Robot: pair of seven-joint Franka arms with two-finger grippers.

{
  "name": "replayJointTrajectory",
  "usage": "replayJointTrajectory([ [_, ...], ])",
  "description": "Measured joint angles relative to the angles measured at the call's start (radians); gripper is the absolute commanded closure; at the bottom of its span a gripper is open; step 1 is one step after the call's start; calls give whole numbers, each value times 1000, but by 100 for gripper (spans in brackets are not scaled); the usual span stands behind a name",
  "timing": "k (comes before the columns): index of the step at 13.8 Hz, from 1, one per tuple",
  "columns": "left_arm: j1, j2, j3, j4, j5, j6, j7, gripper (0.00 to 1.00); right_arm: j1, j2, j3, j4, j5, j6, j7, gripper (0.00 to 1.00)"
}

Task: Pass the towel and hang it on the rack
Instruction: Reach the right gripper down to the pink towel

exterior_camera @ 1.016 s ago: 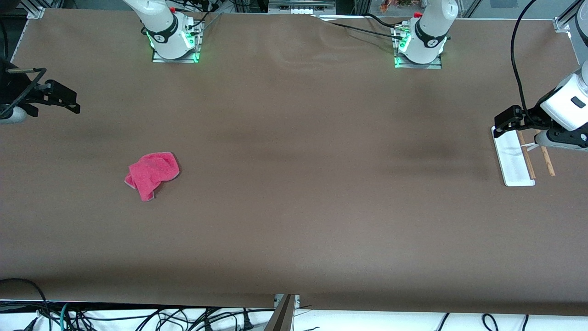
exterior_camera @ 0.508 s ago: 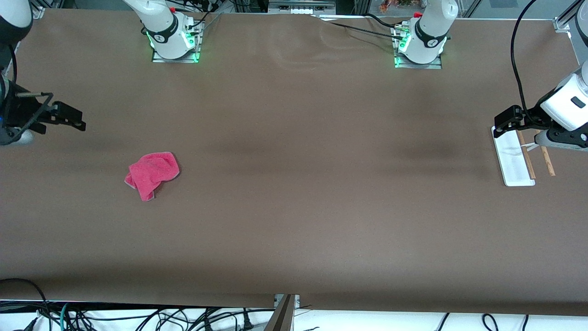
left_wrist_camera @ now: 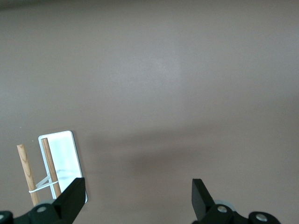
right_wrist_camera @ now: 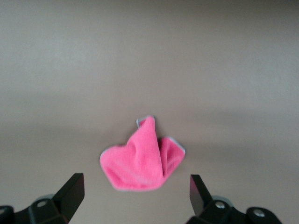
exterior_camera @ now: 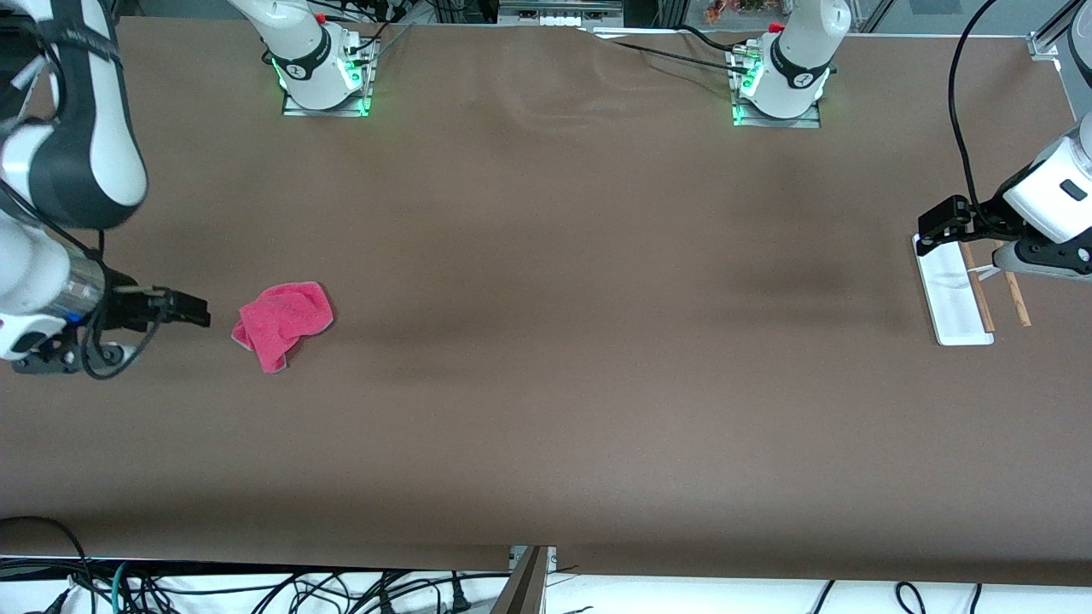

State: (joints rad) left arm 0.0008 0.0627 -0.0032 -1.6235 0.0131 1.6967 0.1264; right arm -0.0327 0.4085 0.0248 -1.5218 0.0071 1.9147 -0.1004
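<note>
The pink-red towel [exterior_camera: 281, 321] lies crumpled on the brown table toward the right arm's end; it also shows in the right wrist view [right_wrist_camera: 142, 158]. My right gripper [exterior_camera: 189, 309] is open and empty, still high above the table and short of the towel, with its jaws wide. The rack [exterior_camera: 964, 294], a white base with two brown rods, stands at the left arm's end; it also shows in the left wrist view [left_wrist_camera: 53, 163]. My left gripper [exterior_camera: 938, 223] waits open and empty over the rack's end nearest the bases.
The two arm bases [exterior_camera: 324, 72] [exterior_camera: 781, 81] stand along the table's edge farthest from the front camera. Cables [exterior_camera: 256, 588] hang below the table's near edge. The brown table top [exterior_camera: 554, 341] is bare between towel and rack.
My right gripper has swung down and in from the table's end nearer to the towel, but is still high above the table. The left arm, the towel and the rack have not moved.
</note>
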Motion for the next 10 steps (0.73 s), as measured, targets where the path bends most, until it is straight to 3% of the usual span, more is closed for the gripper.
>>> replayJointTrajectory([
  [10, 0, 0, 0, 0, 0, 0, 0, 0, 20, 276, 10, 0, 4, 377, 3, 0],
])
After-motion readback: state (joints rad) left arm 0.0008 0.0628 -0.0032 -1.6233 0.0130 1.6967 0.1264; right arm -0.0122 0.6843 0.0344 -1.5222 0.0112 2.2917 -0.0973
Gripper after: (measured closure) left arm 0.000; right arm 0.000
